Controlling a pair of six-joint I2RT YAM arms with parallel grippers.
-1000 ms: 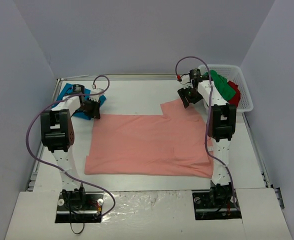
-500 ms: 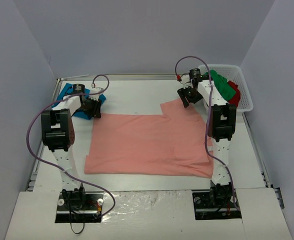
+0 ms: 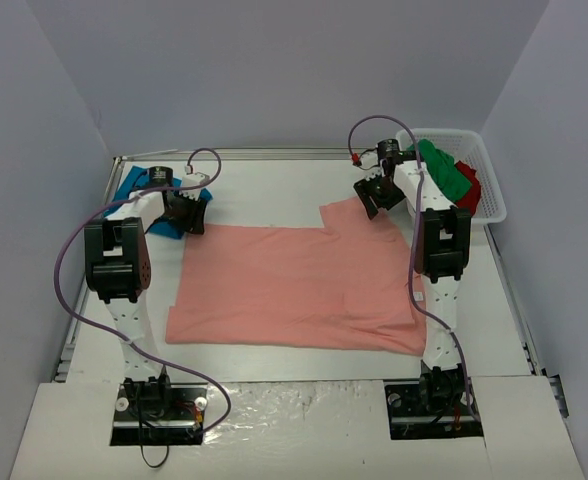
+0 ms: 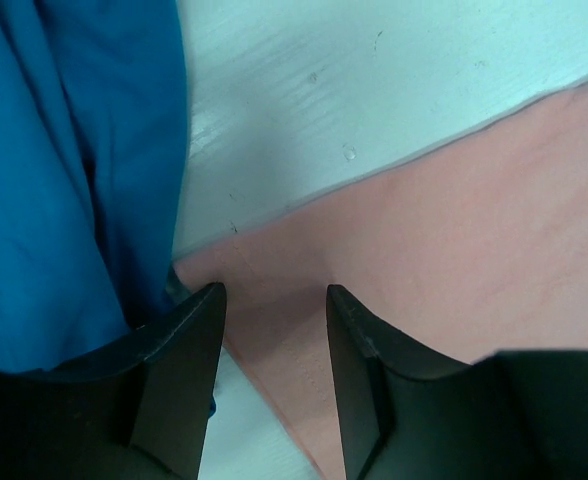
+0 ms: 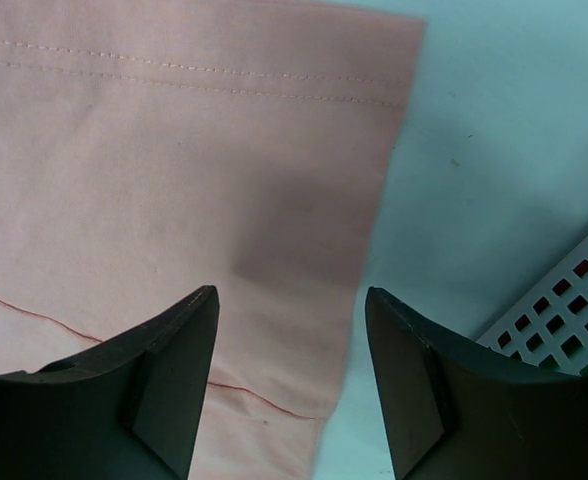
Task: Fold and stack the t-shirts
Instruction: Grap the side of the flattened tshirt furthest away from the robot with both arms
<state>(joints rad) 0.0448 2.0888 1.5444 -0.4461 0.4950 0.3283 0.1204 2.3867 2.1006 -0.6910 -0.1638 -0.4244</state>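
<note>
Salmon-pink t-shirt (image 3: 294, 290): lay spread flat across the middle of the table (image 3: 274, 185), one sleeve reaching to the far right.
Other shirts: teal-blue t-shirt (image 3: 132, 186) lay bunched at the far-left corner; green t-shirt (image 3: 444, 172) and red t-shirt (image 3: 469, 180) were heaped in the white mesh basket (image 3: 494, 205).
Left gripper (image 4: 274, 300): fingers stood apart over the pink shirt's far-left corner with nothing pinched; the teal cloth was just beside one finger.
Right gripper (image 5: 292, 305): fingers were spread wide above the sleeve's edge, with nothing between them.
Handling (judged): light, limp, thin cloth; likely to drape and crease; not fragile.
Hold points (judged): the far-left corner and the sleeve edge, pinched together. The stitched hem offered a thicker bite.
Top view only: showed the shirt's whole outline, the basket pile and both arms.
Wrist views only: showed the hem stitching, a thin red line across the sleeve, and the corner's place between the fingers.
Unclear: whether the fingers touched the cloth.
</note>
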